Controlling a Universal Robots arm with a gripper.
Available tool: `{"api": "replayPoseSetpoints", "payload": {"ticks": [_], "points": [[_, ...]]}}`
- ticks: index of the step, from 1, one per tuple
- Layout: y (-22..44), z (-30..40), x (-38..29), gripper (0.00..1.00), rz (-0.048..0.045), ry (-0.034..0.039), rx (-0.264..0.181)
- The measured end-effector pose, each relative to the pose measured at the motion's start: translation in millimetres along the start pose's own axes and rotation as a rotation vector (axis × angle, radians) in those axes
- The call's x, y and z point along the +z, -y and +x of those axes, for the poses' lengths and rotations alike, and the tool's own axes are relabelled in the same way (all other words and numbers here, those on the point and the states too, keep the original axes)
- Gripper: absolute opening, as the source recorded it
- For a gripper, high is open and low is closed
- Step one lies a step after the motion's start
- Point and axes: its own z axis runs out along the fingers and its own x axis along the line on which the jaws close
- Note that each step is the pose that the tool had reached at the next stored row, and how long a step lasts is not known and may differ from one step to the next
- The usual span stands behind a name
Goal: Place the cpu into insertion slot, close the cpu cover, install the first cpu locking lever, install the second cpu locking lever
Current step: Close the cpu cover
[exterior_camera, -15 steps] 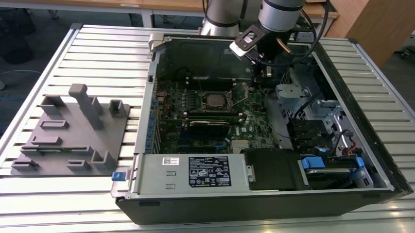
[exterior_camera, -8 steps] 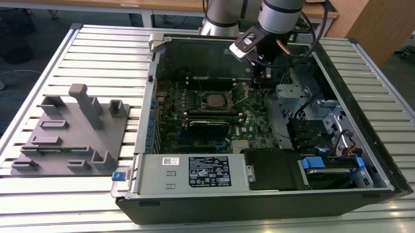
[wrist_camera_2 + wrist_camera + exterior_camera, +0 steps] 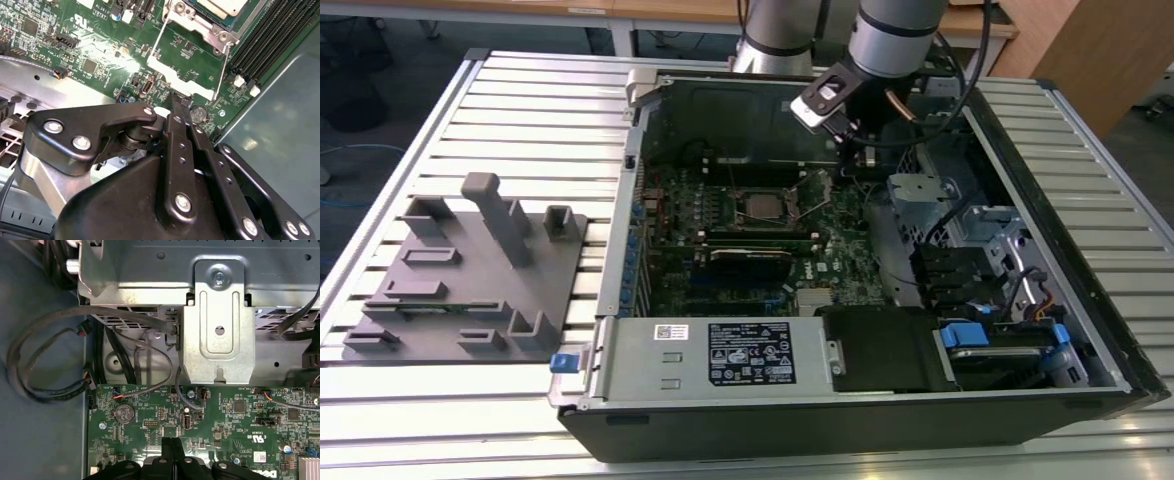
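The insertion slot [image 3: 767, 205] sits mid-board inside the open computer case. In the second wrist view the cpu [image 3: 227, 5] shows its pale metal top inside the slot, with the silvery cpu cover [image 3: 200, 25] swung open away from it. The cover's thin sides and pale end plate reach out toward my gripper [image 3: 176, 104]. My gripper [image 3: 850, 165] [image 3: 170, 444] hangs over the board just off the slot, toward the exterior view's right. Its two fingers are pressed together, shut on nothing.
A coin battery [image 3: 198, 114] lies on the board close to the fingertips. Long black memory slots [image 3: 260, 40] run beside the socket. A metal bracket [image 3: 215, 325] and looped cables [image 3: 50, 365] stand nearby. A grey labelled box [image 3: 720, 352] fills the case front. A grey fixture tray [image 3: 467, 270] rests outside.
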Motion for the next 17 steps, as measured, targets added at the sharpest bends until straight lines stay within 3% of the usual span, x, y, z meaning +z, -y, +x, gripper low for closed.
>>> {"api": "replayPoseSetpoints", "payload": {"ticks": [8,13,17], "points": [[1.7,0.0,0.4,0.10,-0.0001,0.0001,0.000],[11.3,-0.1,0.2,0.10,-0.0062,0.0001,0.000],[22.2,-0.2,0.1,0.10,-0.0221,0.0000,0.000]]}}
